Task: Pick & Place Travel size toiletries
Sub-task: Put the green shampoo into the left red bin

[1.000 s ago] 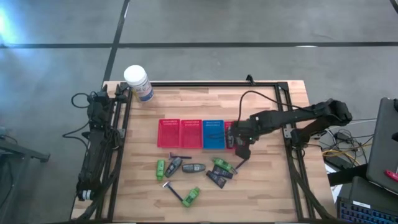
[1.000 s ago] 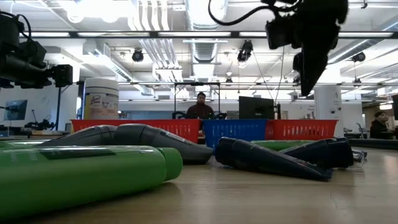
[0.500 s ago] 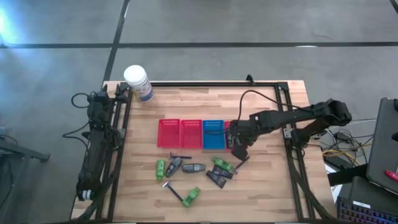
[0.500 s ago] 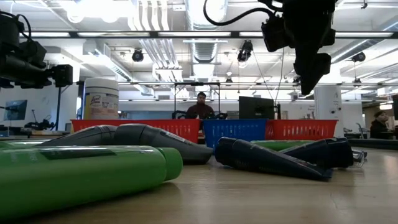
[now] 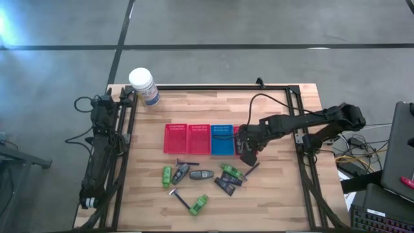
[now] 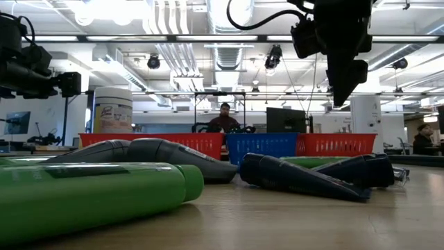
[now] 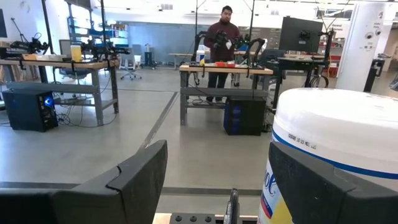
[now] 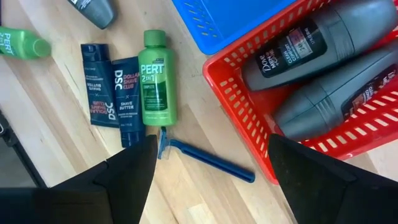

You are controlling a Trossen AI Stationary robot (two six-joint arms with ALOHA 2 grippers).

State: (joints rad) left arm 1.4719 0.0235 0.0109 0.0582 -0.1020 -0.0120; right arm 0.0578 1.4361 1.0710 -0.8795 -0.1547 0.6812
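White lidded jar (image 5: 142, 85) at table corner, red baskets (image 5: 186, 138), blue basket (image 5: 221, 140), person (image 7: 222, 37) standing beyond

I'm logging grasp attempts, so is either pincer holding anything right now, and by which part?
Nothing is held. The right pincer is open above the blue razor beside the red basket; the left pincer is open, parked by the white jar.

Right arm reaches in from frame right to centre, right gripper (image 5: 249, 154) fingers spread, empty. Left arm folded along left edge.
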